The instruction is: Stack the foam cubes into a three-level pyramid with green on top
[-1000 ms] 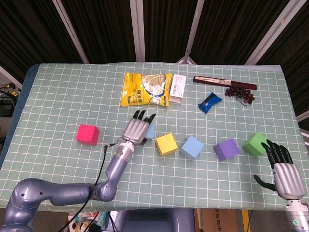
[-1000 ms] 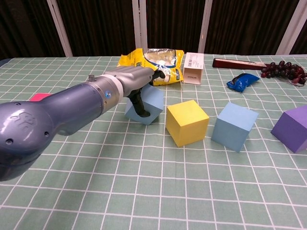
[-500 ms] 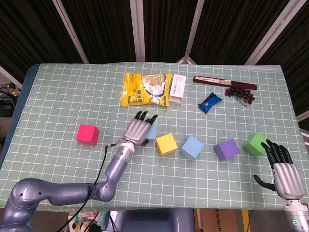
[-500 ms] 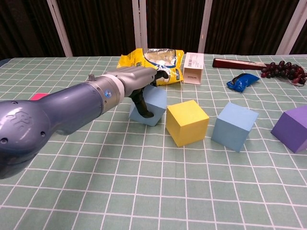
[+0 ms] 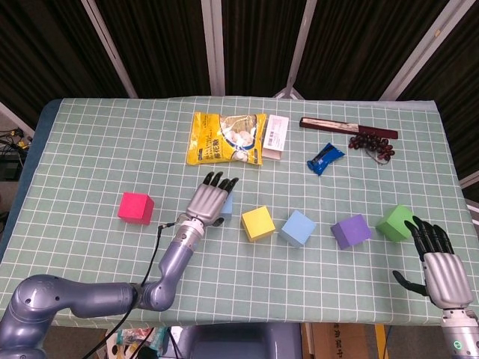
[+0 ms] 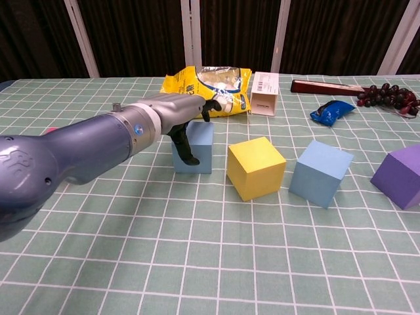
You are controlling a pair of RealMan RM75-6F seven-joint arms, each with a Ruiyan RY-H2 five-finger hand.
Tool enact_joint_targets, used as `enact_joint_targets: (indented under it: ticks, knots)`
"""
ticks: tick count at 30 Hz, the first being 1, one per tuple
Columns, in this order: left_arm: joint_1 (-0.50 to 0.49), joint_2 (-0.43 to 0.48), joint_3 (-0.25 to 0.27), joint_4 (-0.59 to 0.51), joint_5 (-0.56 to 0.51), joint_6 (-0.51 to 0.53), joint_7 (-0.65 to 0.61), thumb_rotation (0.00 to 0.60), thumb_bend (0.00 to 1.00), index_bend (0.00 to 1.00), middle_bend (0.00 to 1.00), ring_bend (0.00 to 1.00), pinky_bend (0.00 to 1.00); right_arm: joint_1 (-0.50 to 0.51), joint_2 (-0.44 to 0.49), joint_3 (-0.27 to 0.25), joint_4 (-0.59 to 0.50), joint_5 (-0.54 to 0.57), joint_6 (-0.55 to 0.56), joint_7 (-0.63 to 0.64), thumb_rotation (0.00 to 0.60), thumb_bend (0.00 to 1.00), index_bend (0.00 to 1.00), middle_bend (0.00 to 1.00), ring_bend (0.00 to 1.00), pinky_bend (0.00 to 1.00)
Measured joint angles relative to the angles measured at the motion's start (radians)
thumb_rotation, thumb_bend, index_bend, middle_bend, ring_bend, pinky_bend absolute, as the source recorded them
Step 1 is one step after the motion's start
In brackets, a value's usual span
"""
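Cube (image 6: 195, 148), pale blue beside the yellow cube (image 6: 256, 167), looks light, squashy foam; my left hand (image 5: 209, 200) has just released it.

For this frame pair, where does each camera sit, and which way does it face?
Head view: high above the near edge, looking down on the green checked tablecloth; shows left hand and right hand.
Chest view: low at the near edge, looking forward and down across the table; only the left hand and arm show.
Shared: left hand on the light blue foam cube, yellow foam cube.
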Motion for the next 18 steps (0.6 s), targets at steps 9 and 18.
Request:
enact_joint_targets:
  ticks: [9,18]
  knots:
    - [0.018,0.039,0.002,-0.059,0.003,0.022,-0.007,0.6,0.08,0.0,0.0,0.0,0.0,-0.001,0.002,-0.002,0.0,-0.002,0.001,0.001,0.6,0.22,0.0,0.0,0.0,0.02]
    - [0.079,0.15,0.003,-0.223,0.083,0.099,-0.063,0.6,0.07,0.0,0.0,0.0,0.0,0.0,-0.001,-0.001,0.001,-0.004,0.002,-0.003,0.6,0.22,0.0,0.0,0.0,0.02]
